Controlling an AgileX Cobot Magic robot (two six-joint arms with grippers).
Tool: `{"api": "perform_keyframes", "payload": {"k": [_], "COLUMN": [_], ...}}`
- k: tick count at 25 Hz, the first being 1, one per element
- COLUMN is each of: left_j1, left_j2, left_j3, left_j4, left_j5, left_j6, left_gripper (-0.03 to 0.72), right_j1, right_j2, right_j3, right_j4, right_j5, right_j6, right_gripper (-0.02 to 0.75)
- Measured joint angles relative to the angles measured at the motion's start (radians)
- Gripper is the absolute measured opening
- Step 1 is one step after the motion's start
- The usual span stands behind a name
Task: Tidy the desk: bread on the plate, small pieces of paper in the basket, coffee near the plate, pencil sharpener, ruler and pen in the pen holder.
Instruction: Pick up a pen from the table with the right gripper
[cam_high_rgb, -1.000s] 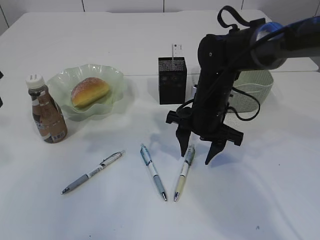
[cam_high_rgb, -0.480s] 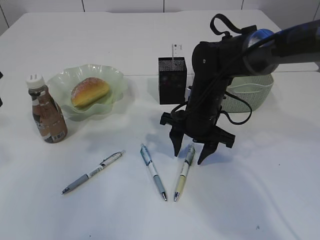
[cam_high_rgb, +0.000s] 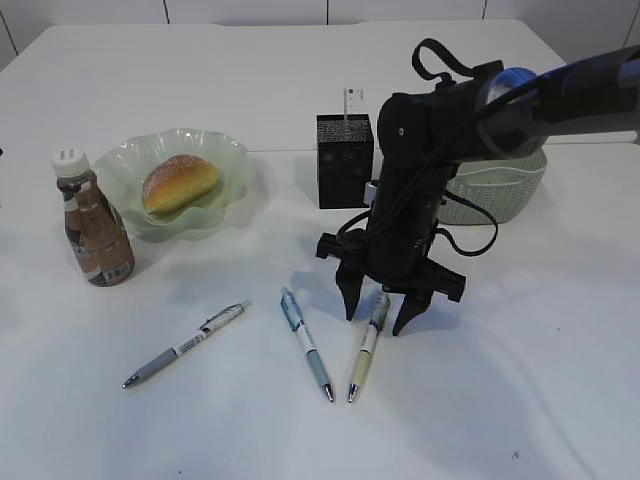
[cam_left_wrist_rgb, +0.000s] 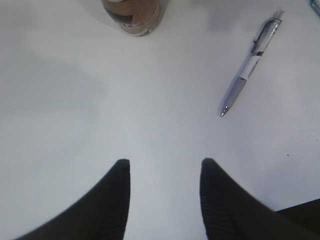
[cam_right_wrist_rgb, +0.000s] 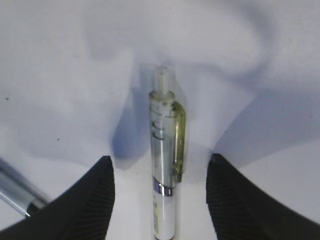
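Observation:
My right gripper (cam_high_rgb: 375, 320) stands open over the clip end of a yellow-green pen (cam_high_rgb: 365, 350), one finger on each side and not touching it (cam_right_wrist_rgb: 165, 150). In the right wrist view the gripper (cam_right_wrist_rgb: 160, 160) straddles that pen. A blue pen (cam_high_rgb: 305, 343) and a grey pen (cam_high_rgb: 185, 345) lie to its left. The bread (cam_high_rgb: 180, 183) rests on the plate (cam_high_rgb: 125, 160), with the coffee (cam_high_rgb: 95, 225) beside it. The ruler (cam_high_rgb: 353, 105) sticks out of the pen holder (cam_high_rgb: 345, 160). My left gripper (cam_left_wrist_rgb: 165, 162) hangs open over bare desk. Pencil sharpener and small pieces of paper are out of view.
The basket (cam_high_rgb: 500, 185) stands behind my right arm at the right. From the left wrist I see the coffee bottle's base (cam_left_wrist_rgb: 132, 15) at the top edge and the grey pen (cam_left_wrist_rgb: 250, 65) at the upper right.
My right gripper has moved left and down, still straddling the yellow-green pen's clip end. Its opening is unchanged.

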Motion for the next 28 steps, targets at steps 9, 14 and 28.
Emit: {"api": "perform_keyframes", "payload": {"k": [9, 14, 28], "left_j1": [0.0, 0.0, 0.0], "left_j2": [0.0, 0.0, 0.0], "left_j3": [0.0, 0.0, 0.0], "left_j4": [0.004, 0.004, 0.004], "left_j5": [0.0, 0.0, 0.002], "left_j6": [0.0, 0.0, 0.0], "left_gripper": [0.321, 0.321, 0.32], "right_j1": [0.0, 0.0, 0.0], "right_j2": [0.008, 0.008, 0.009], "right_j3": [0.0, 0.0, 0.0], "right_j4": [0.0, -0.004, -0.033], "right_j5": [0.0, 0.002, 0.045], "right_j6": [-0.005, -0.007, -0.007], "right_gripper": [0.46, 0.46, 0.46]}}
